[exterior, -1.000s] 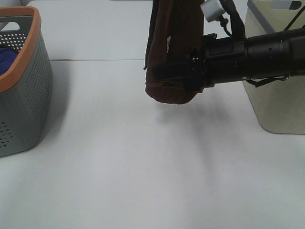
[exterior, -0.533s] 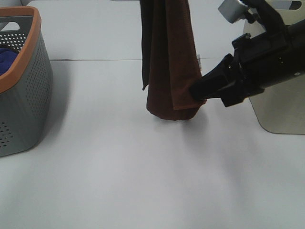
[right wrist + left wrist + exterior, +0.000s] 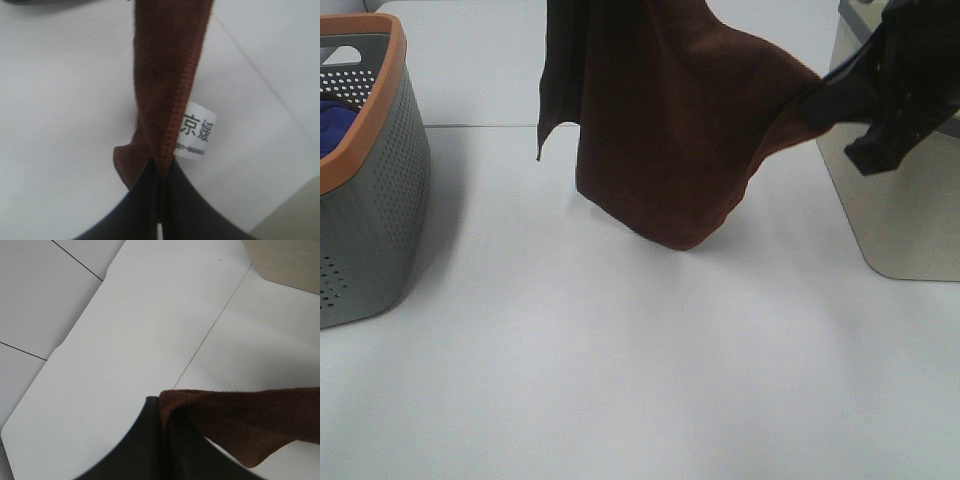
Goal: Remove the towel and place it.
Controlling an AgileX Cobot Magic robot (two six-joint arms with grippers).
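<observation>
you can see the towel point(image 3: 660, 130) is brown cloth, matt, with a short fuzzy nap and a stitched hem. its label point(image 3: 195, 132) is smooth, white and printed. the table point(image 3: 620, 380) looks smooth, matt white. the basket point(image 3: 380, 210) is perforated grey plastic with a smooth orange rim point(image 3: 365, 105).

The towel point(image 3: 660, 120) hangs between basket point(image 3: 382, 205) and bin point(image 3: 905, 225).

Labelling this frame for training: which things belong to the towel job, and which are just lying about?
In the job: brown towel, left claw, right claw, both pinching it.
Lying about: grey basket, blue cloth inside it, beige bin, table.
</observation>
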